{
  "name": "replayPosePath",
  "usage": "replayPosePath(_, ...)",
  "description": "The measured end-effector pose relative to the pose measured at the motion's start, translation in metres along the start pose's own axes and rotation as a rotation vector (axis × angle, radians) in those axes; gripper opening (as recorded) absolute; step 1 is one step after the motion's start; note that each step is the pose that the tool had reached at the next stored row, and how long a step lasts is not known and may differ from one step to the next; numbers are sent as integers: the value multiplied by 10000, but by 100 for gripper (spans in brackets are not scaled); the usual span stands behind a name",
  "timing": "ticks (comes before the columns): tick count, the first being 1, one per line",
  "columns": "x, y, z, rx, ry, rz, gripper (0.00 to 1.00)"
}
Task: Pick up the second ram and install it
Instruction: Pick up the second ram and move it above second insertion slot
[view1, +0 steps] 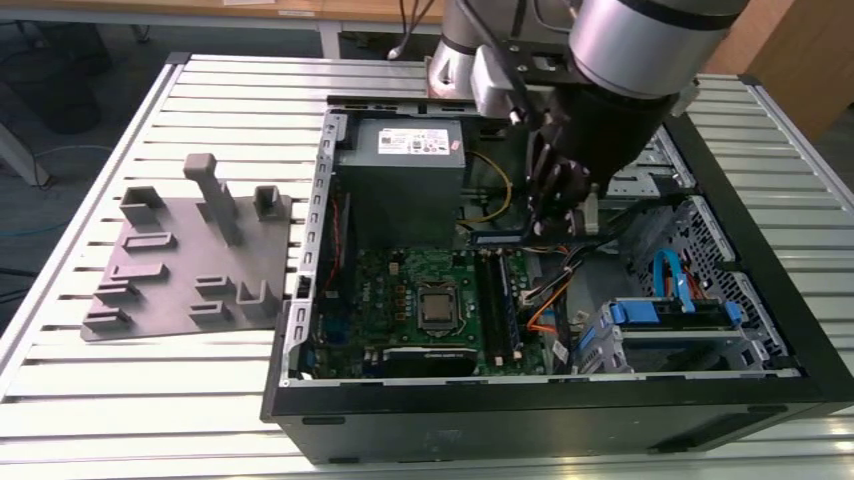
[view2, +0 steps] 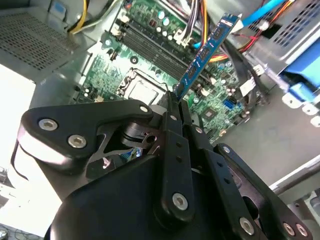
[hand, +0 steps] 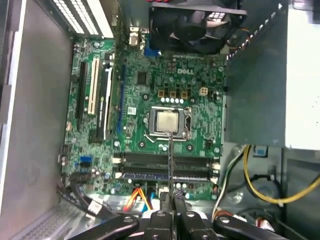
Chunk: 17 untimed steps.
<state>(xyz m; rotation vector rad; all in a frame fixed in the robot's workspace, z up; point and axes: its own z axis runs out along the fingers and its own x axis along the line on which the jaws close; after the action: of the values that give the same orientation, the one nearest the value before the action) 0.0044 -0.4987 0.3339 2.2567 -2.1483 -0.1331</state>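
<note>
Jaws — second ram (view2: 205, 54) between them

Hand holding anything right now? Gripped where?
Yes: the hand pinches the long, thin blue memory stick around the middle, over the green motherboard.

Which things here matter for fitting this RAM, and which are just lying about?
In play: second ram, clamped in the pincer; motherboard; memory slots.
Lying about: grey moulded plate; power supply; cooling fan.
</note>
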Motion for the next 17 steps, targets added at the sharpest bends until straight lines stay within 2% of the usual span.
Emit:
replayPosePath(6,11,81,115,0,1,-1,11)
replayPosePath(11,9,193,214,0,2,0,11)
replayPosePath(17,14,203,324,-1,1,-1,11)
